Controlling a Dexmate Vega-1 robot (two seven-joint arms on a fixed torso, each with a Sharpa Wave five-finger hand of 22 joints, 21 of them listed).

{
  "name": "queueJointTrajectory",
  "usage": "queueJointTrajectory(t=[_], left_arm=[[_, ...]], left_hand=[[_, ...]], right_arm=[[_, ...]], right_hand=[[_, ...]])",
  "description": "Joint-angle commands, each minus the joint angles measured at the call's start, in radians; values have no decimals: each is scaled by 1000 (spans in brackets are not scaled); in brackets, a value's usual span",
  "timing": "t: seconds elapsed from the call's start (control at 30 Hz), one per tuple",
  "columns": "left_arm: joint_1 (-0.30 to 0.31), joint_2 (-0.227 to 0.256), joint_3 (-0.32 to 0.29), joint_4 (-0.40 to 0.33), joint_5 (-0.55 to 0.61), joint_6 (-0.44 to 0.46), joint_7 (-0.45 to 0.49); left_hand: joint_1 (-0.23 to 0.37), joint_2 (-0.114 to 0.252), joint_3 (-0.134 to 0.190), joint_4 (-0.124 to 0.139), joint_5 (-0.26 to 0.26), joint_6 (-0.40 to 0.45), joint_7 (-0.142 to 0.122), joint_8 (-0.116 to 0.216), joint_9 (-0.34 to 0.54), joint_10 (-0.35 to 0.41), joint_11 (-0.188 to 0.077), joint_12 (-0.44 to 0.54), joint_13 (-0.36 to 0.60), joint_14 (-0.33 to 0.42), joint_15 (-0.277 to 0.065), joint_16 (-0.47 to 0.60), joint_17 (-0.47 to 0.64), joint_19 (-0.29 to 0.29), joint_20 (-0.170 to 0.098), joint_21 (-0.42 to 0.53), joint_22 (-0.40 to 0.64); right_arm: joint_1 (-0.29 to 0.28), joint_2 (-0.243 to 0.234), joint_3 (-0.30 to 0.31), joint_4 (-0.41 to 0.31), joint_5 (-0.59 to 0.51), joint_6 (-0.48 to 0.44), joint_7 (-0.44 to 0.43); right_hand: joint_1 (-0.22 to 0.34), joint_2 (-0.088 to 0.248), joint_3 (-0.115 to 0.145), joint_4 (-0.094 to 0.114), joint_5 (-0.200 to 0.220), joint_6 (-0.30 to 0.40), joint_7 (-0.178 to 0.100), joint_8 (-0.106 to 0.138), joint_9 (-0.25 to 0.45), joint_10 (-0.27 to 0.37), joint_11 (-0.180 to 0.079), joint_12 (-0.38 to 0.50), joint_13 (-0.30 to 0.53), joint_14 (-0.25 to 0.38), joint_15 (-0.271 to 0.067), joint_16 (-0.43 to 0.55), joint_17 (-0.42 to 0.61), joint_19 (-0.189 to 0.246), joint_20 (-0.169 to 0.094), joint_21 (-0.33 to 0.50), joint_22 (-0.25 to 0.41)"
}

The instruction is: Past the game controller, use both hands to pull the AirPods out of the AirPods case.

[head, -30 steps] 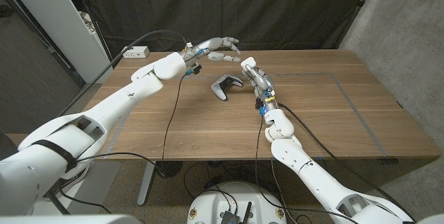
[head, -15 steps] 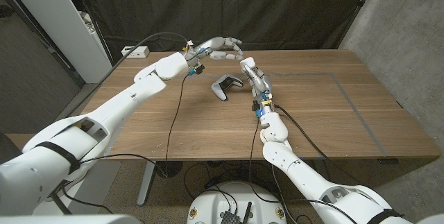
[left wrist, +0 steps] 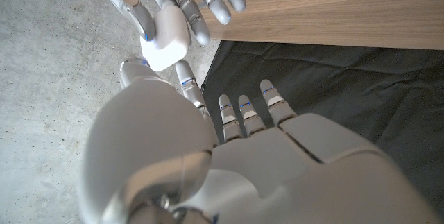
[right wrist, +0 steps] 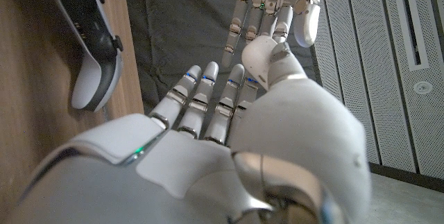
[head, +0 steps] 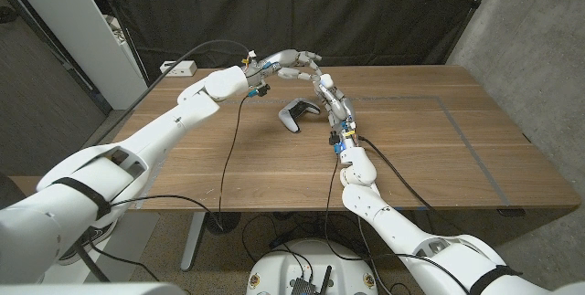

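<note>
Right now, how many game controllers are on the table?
1: the game controller lies mid-table, left of the right hand and nearer than the left hand. No others visible.

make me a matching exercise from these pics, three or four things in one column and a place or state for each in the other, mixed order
Column 1:
1. AirPods case
2. game controller
3. left hand
4. table

Column 2:
A. lying on the wood, near the right arm
B. held in the right hand
C. raised past the controller, fingers reaching toward the other hand
D. wooden, carrying the controller

Pairs: 1-B, 2-A, 3-C, 4-D
</note>
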Motion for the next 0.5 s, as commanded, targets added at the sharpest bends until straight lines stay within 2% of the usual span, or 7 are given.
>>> queueJointTrajectory(t=[0.03,0.2,0.3,0.43,0.5], left_arm=[[-37,-13,19,54,2,-12,-39],[-44,-15,23,61,11,-13,-34],[-42,-15,22,53,16,-4,-25],[-39,-15,21,45,15,7,-19],[-37,-16,20,42,12,12,-19]], left_hand=[[19,4,-2,-10,4,15,4,7,5,4,-4,1,6,5,-2,-3,4,4,1,5,2],[53,25,8,-22,4,39,6,13,9,8,-7,1,6,11,0,-1,4,13,-2,9,4],[96,56,27,-37,0,67,0,21,15,20,-19,3,5,19,-7,0,4,23,-10,13,6],[122,78,38,-43,-9,102,5,31,18,37,-25,8,5,32,-17,3,4,30,-17,17,7],[132,96,48,-43,-14,118,12,36,22,46,-18,10,4,35,-19,4,6,35,-18,19,8]], right_arm=[[19,3,2,11,0,-12,21],[27,2,2,19,8,-22,39],[30,2,2,23,10,-25,48],[30,-1,3,20,12,-30,52],[28,-3,5,17,14,-32,54]], right_hand=[[13,0,-8,2,10,121,-122,46,186,4,-9,0,4,-6,-182,10,6,-5,-1,3,4],[15,1,-11,1,11,121,-121,45,184,5,-9,2,7,-7,-183,12,10,-6,-1,5,4],[17,2,-12,1,12,122,-120,44,182,4,-11,2,9,-8,-183,13,12,-7,-1,5,4],[19,3,-14,1,12,122,-119,43,181,1,-13,1,11,-10,-184,13,14,-8,-2,5,4],[20,3,-15,1,13,122,-118,43,180,2,-13,2,12,-10,-183,14,15,-9,-1,5,4]])
